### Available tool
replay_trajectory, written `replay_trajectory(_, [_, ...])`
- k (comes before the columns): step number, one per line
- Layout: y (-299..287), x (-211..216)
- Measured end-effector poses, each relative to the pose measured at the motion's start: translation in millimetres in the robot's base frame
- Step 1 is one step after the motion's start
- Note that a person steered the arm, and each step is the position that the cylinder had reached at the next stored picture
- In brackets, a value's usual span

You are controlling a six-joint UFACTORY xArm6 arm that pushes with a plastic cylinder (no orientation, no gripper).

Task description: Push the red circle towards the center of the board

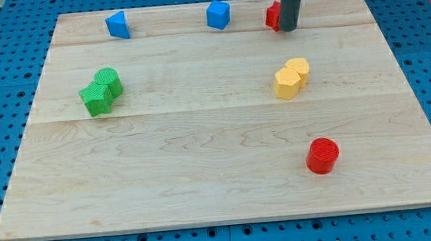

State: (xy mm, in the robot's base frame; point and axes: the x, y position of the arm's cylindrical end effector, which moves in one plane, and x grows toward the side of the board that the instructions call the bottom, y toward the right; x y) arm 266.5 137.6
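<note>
The red circle (323, 156) is a short red cylinder on the wooden board (203, 160), at the view's lower right. My tip (289, 28) is the lower end of a dark rod near the view's top right. It stands far above the red circle in the view, touching or right beside a second red block (272, 15) that the rod partly hides; its shape cannot be made out.
Two blue blocks (118, 25) (218, 15) sit along the top edge. A green circle (109, 80) and a green block (95, 98) touch at the left. A yellow heart (298, 69) and a yellow block (286, 83) touch right of centre, between my tip and the red circle.
</note>
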Motion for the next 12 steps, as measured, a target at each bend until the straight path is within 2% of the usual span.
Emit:
replay_trajectory(1, [27,-11])
replay_trajectory(2, [44,13])
replay_trajectory(5, [51,12])
replay_trajectory(6, [40,21])
replay_trajectory(7, [2,34])
replay_trajectory(8, [61,83])
replay_trajectory(9, [79,197])
replay_trajectory(10, [88,267])
replay_trajectory(11, [53,288])
replay_trajectory(12, [-37,287])
